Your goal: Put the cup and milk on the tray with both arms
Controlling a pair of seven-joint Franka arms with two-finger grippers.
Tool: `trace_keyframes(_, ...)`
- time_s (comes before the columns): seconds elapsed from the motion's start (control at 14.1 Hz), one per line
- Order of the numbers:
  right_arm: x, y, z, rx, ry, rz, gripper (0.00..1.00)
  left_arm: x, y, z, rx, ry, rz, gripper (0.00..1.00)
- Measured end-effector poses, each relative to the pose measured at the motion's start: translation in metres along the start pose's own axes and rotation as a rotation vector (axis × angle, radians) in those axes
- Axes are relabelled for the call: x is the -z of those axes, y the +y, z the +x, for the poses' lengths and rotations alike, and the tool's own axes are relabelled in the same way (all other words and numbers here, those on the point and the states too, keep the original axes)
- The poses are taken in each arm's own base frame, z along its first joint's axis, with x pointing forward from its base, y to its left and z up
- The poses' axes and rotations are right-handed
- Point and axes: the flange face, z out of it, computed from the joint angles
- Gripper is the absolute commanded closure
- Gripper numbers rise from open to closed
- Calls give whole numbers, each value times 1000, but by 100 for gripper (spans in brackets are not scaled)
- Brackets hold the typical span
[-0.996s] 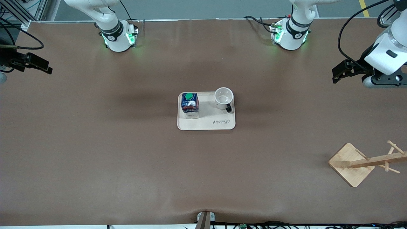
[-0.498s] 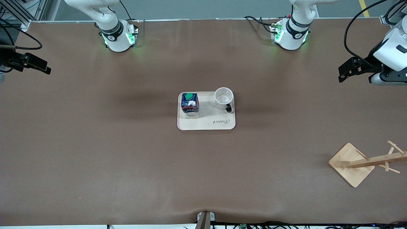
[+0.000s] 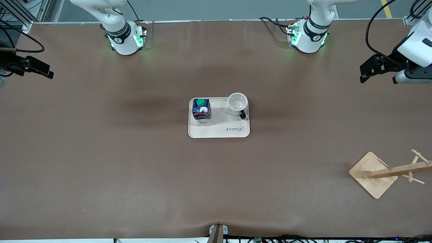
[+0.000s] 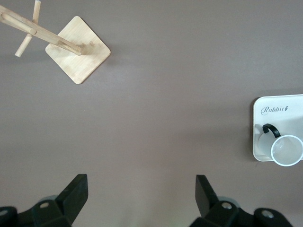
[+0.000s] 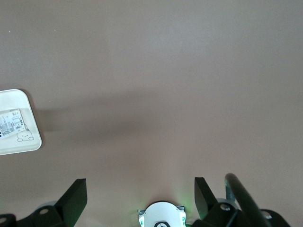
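The cream tray [image 3: 219, 131] lies at the table's middle. The dark-blue milk carton [image 3: 201, 111] with a green cap stands on it toward the right arm's end. The white cup [image 3: 237, 104] with a black handle stands on it toward the left arm's end. My left gripper [image 3: 366, 70] is open and empty, high over the left arm's end of the table. My right gripper [image 3: 45, 71] is open and empty, high over the right arm's end. The left wrist view shows the cup [image 4: 285, 149] on the tray [image 4: 279, 110]. The right wrist view shows a tray corner [image 5: 19, 137].
A wooden mug rack with a square base [image 3: 373, 173] stands near the front camera at the left arm's end; it also shows in the left wrist view [image 4: 78, 56]. The right arm's base [image 5: 161, 216] shows in the right wrist view. Brown table lies all around the tray.
The left gripper has risen and drawn back toward the left arm's end of the table. The right gripper has not moved. Cup, milk and tray have not moved.
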Motion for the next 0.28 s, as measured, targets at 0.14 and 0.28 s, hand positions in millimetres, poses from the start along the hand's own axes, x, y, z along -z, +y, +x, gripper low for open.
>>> trace_keyframes(0.14, 0, 0, 0, 0, 0, 0, 0, 1, 0, 0, 0, 3, 0, 0)
trace_keyframes(0.28, 0, -1, 0, 1, 0, 0, 0, 4, 0, 0, 0, 3, 0, 0)
